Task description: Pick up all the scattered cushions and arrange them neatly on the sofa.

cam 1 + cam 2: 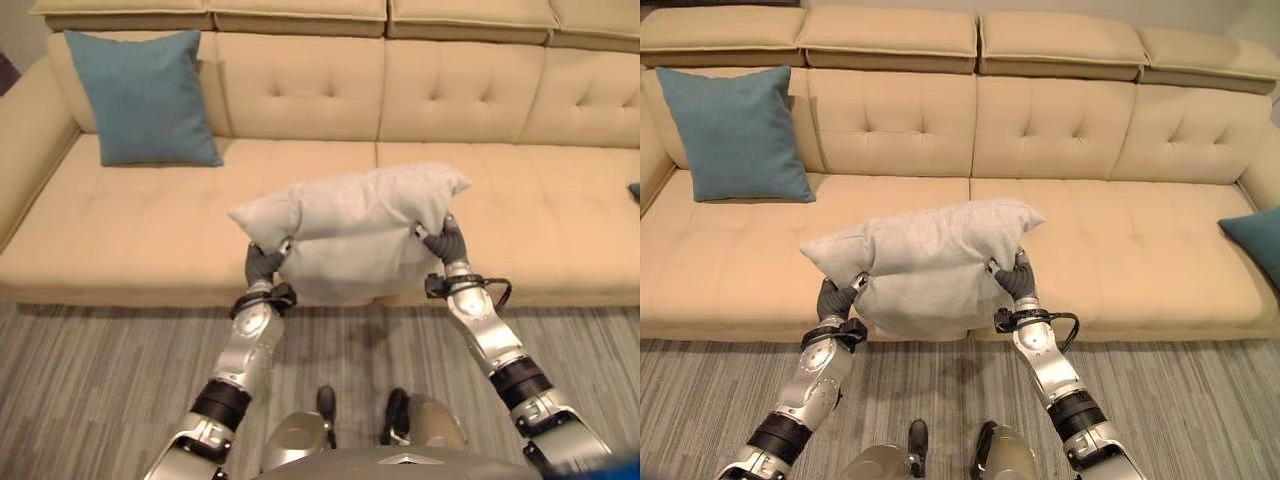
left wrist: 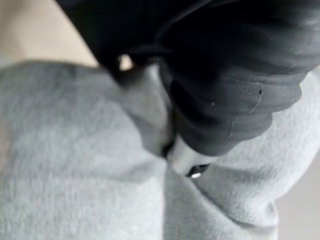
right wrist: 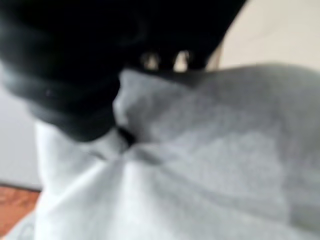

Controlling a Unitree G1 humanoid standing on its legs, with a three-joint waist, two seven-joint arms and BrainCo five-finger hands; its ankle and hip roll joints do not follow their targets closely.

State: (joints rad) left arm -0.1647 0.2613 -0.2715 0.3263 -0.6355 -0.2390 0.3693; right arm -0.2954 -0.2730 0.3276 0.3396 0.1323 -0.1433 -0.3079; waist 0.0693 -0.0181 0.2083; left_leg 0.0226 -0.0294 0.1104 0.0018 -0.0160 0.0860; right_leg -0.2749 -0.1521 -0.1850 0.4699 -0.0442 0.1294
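A light grey cushion hangs in the air in front of the beige sofa, over its front edge near the middle. My left hand grips the cushion's left end and my right hand grips its right end, both with fingers curled into the fabric. The wrist views show the grey cloth bunched under each dark cover. A teal cushion leans upright against the backrest at the sofa's left end. Another teal cushion lies at the far right of the seat.
The sofa's seat between the two teal cushions is bare. A grey striped carpet covers the floor in front of the sofa. The left armrest rises beside the upright teal cushion.
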